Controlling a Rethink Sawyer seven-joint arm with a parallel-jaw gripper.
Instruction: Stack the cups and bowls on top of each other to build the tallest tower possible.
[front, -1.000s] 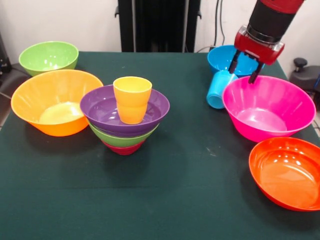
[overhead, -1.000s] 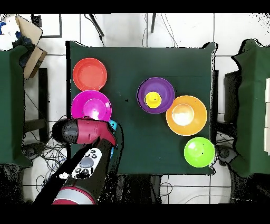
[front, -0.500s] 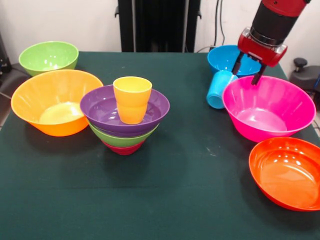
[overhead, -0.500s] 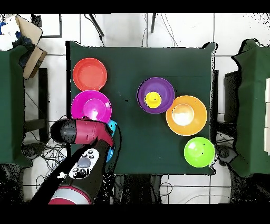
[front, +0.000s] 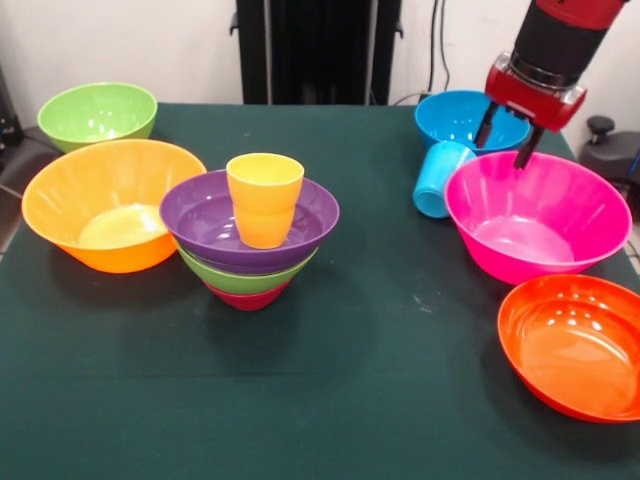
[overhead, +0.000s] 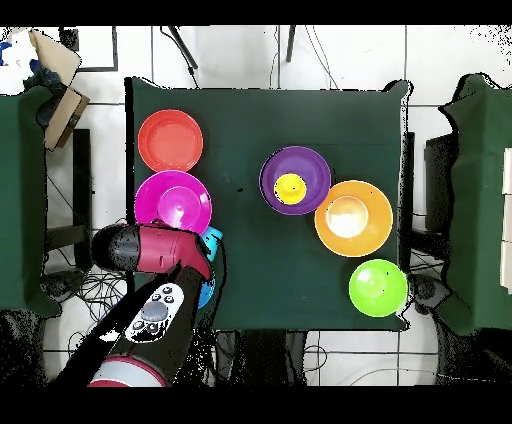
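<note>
Meanwhile the gripper (front: 506, 137) hung spread and empty over the table's far right edge; the light blue cup (front: 439, 178) lay tipped against the pink bowl (front: 537, 216), liable to roll if nudged.

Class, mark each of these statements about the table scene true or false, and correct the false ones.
1. The yellow-orange cup stands upright in the purple bowl. True.
2. The tool grips the light blue cup. False: it is open and empty, above the cup, which lies on its side.
3. The purple bowl sits directly on the table. False: it rests on a green bowl and a crimson bowl.
4. The red-orange bowl is empty. True.
5. The pink bowl holds a cup. False: it is empty.
</note>
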